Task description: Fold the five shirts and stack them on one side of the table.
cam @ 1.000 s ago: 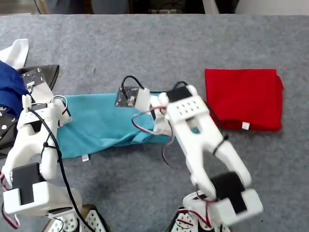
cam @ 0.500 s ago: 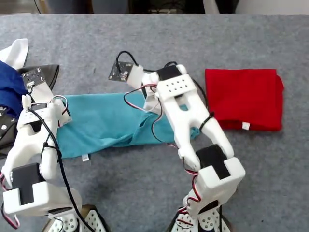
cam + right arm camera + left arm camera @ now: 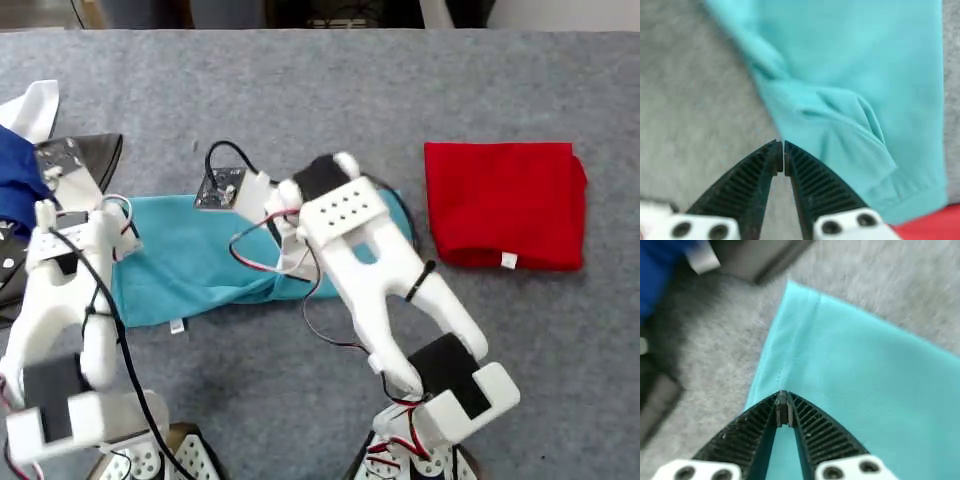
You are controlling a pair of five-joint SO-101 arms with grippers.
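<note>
The right arm had swung across in the last second, its wrist travelling from the right end of the long turquoise cotton shirt (image 3: 190, 260) toward the middle of it. The shirt itself had not budged. It lay as a flat strip across the grey felt table (image 3: 350, 100), with a rumpled tuck along its near edge.

The right gripper (image 3: 780, 150) hung with its fingers pressed together and empty, its tips over bare felt just beside that rumple. The left gripper (image 3: 783, 410) sat at the strip's left end with its fingers also closed; whether any cloth was caught between them I couldn't make out.

The folded red shirt (image 3: 505, 205) waited well apart on the right. To my eye the turquoise one was only half done, with its crosswise fold not yet made.
</note>
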